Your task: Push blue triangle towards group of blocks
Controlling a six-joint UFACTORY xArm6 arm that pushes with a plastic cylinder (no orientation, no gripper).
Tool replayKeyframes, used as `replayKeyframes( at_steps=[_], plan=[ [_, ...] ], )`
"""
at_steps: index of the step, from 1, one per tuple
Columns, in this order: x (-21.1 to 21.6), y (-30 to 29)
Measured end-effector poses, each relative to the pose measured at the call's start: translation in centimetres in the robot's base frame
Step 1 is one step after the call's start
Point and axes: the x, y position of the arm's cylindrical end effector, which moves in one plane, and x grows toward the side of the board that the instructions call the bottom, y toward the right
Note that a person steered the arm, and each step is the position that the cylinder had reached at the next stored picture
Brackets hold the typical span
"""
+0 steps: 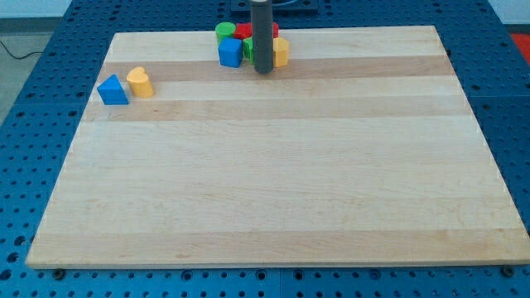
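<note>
The blue triangle lies near the board's left edge, toward the view's top. A yellow heart-shaped block touches its right side. The group of blocks sits at the view's top centre: a blue cube, a green cylinder, a red block, a green block and a yellow block. My dark rod stands in the middle of this group, hiding part of it. My tip rests just below the group, far to the right of the blue triangle.
The wooden board lies on a blue perforated table. The group of blocks sits close to the board's top edge.
</note>
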Motion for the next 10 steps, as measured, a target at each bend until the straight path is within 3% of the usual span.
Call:
replayKeyframes(
  at_steps=[1, 2, 3, 4, 5, 7, 8, 10],
  plan=[
    [5.0, -1.2],
    [10.7, -7.6],
    [11.6, -18.1],
    [8.7, -27.1],
    [6.7, -28.1],
    [5.0, -19.7],
    [5.1, -19.8],
    [4.2, -28.4]
  ],
)
